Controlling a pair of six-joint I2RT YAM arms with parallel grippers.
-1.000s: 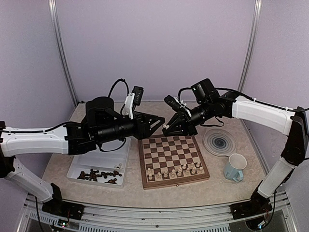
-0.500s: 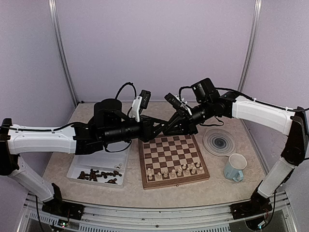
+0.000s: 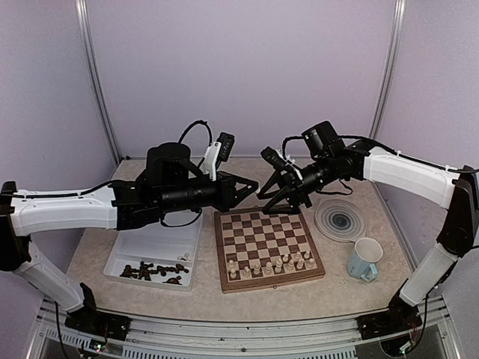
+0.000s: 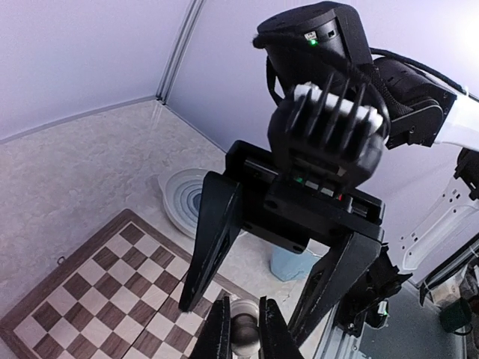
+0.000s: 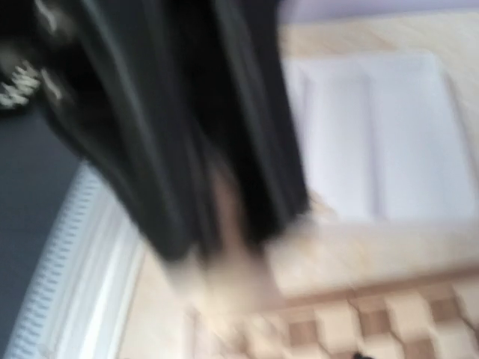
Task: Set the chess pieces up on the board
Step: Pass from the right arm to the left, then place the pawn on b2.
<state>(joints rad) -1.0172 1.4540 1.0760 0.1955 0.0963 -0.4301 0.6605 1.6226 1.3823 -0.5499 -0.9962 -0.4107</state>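
board [image 3: 263, 228]: glossy wood | tray [image 3: 161, 241]: white plastic (smooth, matt) | table [image 3: 299, 295]: mottled

On the board's [image 3: 266, 233] near rows stand chess pieces [image 3: 271, 263]; the tray [image 3: 161, 243] lies left of it, the plate [image 3: 340, 219] right.

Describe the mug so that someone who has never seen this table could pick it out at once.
Find the checked chessboard in the middle of the table. Right of it lies a flat round plate with grey rings, and the mug stands nearer the front edge than that plate. It alone is a tall, pale bluish cup with a handle.
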